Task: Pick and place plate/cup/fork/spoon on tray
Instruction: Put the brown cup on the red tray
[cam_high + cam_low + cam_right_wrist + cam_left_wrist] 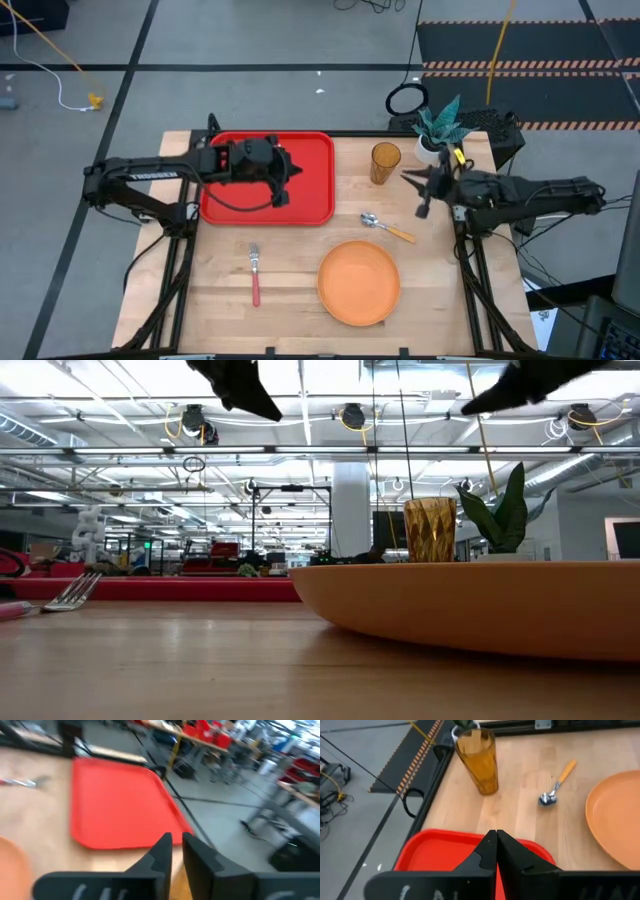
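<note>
Fork (254,274) outside left wrist view

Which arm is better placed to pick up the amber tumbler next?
Right, probably. The right gripper hangs just beside the translucent amber tumbler, while the left gripper is shut above the red rectangular tray, farther from it.

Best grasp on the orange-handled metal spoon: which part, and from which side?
Grip the orange-handled metal spoon by the middle of its handle, coming straight down with the fingers across the handle's width. It lies flat on the wooden table, bowl toward the red rectangular tray, handle angled toward the right arm. The right gripper is nearest and looks the likely choice; the handle is straighter than the rounded bowl.
</note>
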You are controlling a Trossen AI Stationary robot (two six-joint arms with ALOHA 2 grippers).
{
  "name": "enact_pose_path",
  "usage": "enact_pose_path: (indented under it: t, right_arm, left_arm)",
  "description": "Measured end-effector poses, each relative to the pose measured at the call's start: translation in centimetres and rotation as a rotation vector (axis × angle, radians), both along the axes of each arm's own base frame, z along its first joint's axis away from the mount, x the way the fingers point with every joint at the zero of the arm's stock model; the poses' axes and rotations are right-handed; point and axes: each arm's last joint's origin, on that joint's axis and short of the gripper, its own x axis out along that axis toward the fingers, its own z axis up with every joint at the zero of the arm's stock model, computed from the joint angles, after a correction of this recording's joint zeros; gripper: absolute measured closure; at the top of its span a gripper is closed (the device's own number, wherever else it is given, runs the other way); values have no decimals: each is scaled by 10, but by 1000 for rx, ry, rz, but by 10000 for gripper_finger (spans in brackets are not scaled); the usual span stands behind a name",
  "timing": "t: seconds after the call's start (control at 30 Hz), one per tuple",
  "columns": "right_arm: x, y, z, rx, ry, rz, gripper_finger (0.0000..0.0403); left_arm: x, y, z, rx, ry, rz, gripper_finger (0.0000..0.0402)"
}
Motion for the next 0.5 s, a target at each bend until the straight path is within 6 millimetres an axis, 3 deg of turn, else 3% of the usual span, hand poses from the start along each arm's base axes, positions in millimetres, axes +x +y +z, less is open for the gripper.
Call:
enact_pose_path:
  t: [0.2,0.33,0.5]
  right_arm:
    - [33,-14,24,-64,216,-81,295]
    - [54,-27,24,-73,345,-111,265]
    - [66,-44,14,52,498,-46,237]
  left_arm:
    - [0,0,-1,7,-14,0,379]
    - [-2,-1,2,6,-28,-2,378]
    - [0,-8,1,-6,-26,-19,378]
